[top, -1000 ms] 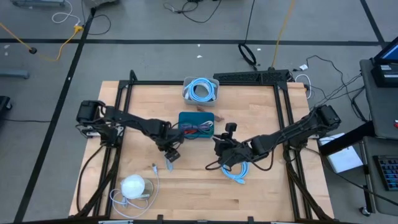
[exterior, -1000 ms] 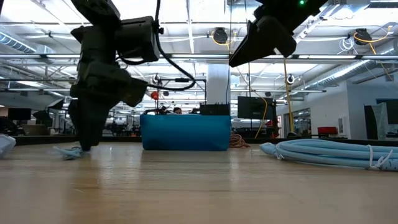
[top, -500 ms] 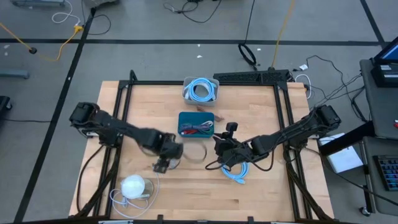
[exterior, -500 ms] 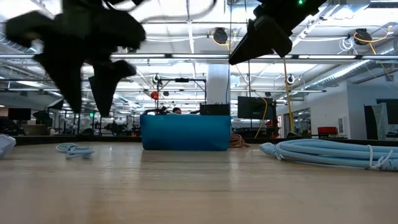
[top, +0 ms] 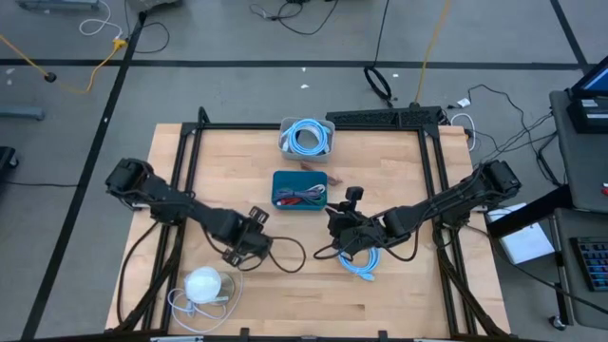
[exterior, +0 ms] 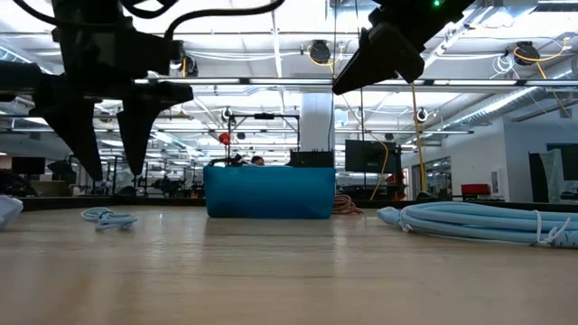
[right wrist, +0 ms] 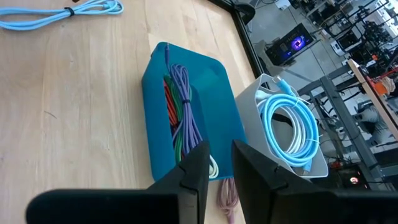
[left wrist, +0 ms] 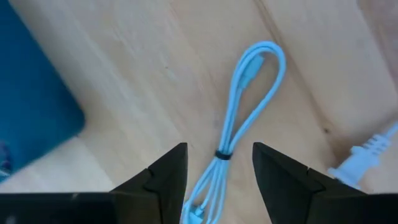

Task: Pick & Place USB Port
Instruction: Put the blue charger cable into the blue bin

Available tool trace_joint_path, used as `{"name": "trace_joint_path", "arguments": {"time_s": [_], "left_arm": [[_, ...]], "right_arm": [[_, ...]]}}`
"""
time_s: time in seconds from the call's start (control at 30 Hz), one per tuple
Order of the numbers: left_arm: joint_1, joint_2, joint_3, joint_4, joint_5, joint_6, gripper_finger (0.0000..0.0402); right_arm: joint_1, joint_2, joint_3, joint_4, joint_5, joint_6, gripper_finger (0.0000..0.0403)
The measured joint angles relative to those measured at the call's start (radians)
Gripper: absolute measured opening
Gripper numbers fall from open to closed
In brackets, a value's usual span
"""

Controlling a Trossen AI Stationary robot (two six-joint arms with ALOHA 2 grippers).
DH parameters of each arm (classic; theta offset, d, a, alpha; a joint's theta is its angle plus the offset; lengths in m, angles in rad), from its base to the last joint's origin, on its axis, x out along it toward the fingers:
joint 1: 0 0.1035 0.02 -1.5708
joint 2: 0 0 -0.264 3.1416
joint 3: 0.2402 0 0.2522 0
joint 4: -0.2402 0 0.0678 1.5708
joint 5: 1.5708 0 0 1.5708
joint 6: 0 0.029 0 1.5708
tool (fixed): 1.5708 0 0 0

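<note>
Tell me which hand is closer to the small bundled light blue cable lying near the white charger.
Left. The left hand hangs open right above the bundled cable, not touching it. The right hand is across the table, near the blue bin.

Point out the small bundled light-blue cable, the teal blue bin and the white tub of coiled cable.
Small bundled light-blue cable (left wrist: 231, 127), left wrist view, mid-strand.
Teal blue bin (right wrist: 219, 93), right wrist view, outer wall.
White tub (right wrist: 314, 167), right wrist view, rim.
</note>
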Motion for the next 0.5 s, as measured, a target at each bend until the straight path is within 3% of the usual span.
{"name": "trace_joint_path", "arguments": {"time_s": [0.23, 0.5], "left_arm": [[0.036, 0.000, -0.048, 0.006, 0.127, -0.010, 0.0185], [0.066, 0.000, -0.131, 0.078, 0.078, 0.024, 0.0204]], "right_arm": [[0.000, 0.000, 0.000, -0.004, -0.001, 0.012, 0.0064], [0.000, 0.000, 0.000, -0.005, -0.001, 0.012, 0.0064]]}}
